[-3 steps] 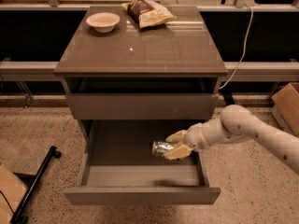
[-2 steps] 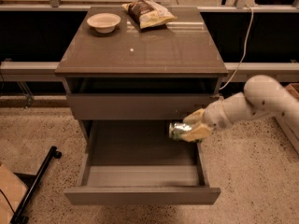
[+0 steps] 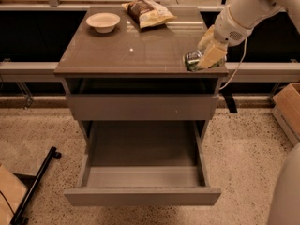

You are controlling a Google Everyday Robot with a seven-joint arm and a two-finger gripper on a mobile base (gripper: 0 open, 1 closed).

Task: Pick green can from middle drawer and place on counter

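The green can (image 3: 193, 60) lies on its side in my gripper (image 3: 206, 56), silvery end facing left. The gripper is shut on it at the front right corner of the counter (image 3: 136, 50), just above or touching the surface; I cannot tell which. My white arm reaches in from the upper right. The middle drawer (image 3: 143, 195) is pulled wide open below, and its grey-brown box shows nothing inside.
A cream bowl (image 3: 103, 21) sits at the counter's back left. A brown and yellow snack bag (image 3: 147, 12) lies at the back middle. A closed flat front panel (image 3: 140, 107) sits above the open drawer. A cardboard box (image 3: 288, 109) stands on the floor at right.
My gripper lifted the can out of the middle drawer, up past the cabinet's right side, and over the counter's front right corner.
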